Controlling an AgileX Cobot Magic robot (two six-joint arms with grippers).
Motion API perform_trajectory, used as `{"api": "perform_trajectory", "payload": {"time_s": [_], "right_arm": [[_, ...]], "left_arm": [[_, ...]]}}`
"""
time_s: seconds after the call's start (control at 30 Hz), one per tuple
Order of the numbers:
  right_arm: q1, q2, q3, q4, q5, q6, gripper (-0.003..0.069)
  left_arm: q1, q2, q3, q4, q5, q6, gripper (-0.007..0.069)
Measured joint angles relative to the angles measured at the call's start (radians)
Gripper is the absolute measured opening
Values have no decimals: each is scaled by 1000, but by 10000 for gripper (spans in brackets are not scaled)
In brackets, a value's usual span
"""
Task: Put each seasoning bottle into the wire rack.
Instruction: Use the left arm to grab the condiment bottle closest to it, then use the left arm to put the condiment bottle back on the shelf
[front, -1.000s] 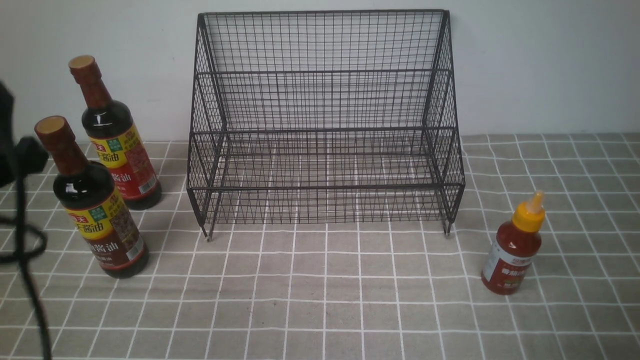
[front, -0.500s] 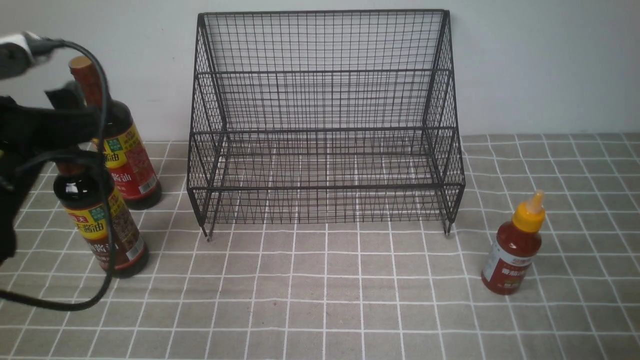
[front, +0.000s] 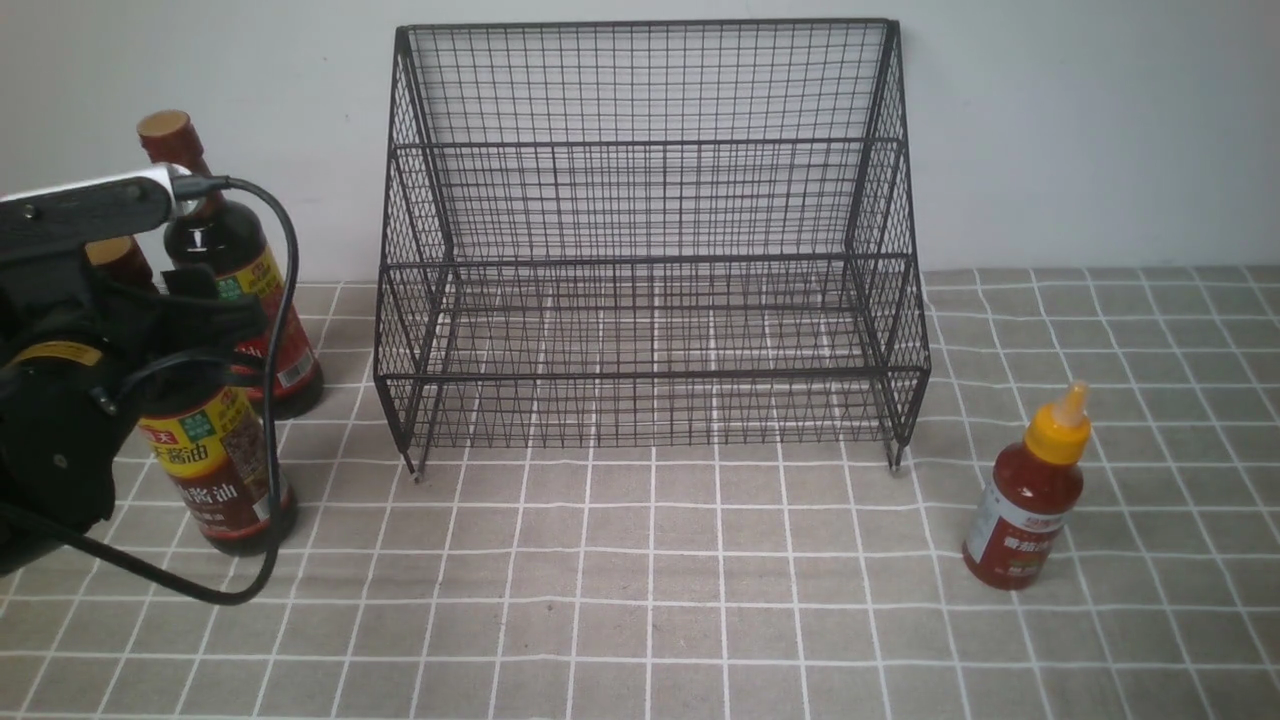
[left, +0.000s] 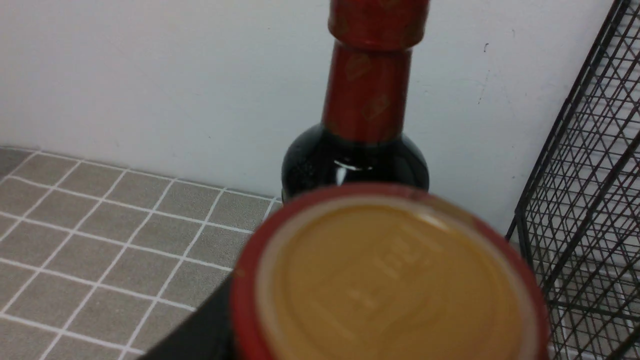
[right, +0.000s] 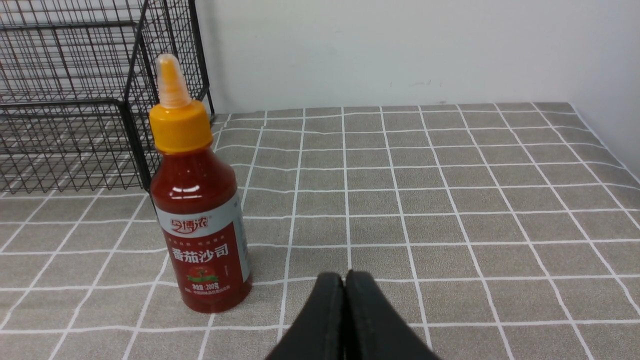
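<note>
The nearer soy-sauce bottle (front: 215, 465) stands upright at the lower left of the front view, on the checked cloth (front: 650, 600); the left gripper (front: 185, 325) reaches in from the left edge and sits about its neck and shoulder, probably because that narrow part is what the jaws can span; whether they have clamped on the glass or only bracket it cannot be told, since the arm hides the contact; in the left wrist view the bottle's tan cap (left: 395, 280) fills the frame just under the camera, which suggests the gripper is centred on the neck.

The second soy-sauce bottle (front: 215, 240) stands just behind it, nearer the wall and higher in the frame, also upright, with its neck (left: 367, 90) clear of the arm; the two are close enough that a careless lift could knock the rear one.

The wire rack (front: 650, 250) fills the upper middle of the front view, its tall back against the wall and its feet on the cloth; both tiers hold nothing, so no bottle has been stowed; judged from this, the work is at its first pick.

The red sauce bottle (front: 1030, 500) stands alone at the lower right, just beyond the rack's right front foot, upright with its yellow nozzle up; the right gripper (right: 345, 300) hangs short of it with its fingers pressed together and nothing between them, apparently waiting while the left arm takes the bottles on its own side.
</note>
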Motion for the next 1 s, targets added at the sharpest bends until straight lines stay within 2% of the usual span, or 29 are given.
{"api": "perform_trajectory", "payload": {"time_s": [0.03,0.2,0.37,0.53,0.73,1.0], "right_arm": [[0,0,0,0,0,0,-15],[0,0,0,0,0,0,-15],[0,0,0,0,0,-17,-15],[0,0,0,0,0,-18,-15],[0,0,0,0,0,-20,-15],[0,0,0,0,0,-21,-15]], "left_arm": [[0,-4,-1,6,-4,14,253],[0,-43,-1,1,60,76,260],[0,-160,8,-3,220,144,260],[0,-278,-5,-2,307,147,260],[0,-398,-117,5,484,143,260],[-23,-396,-276,11,636,76,260]]}}
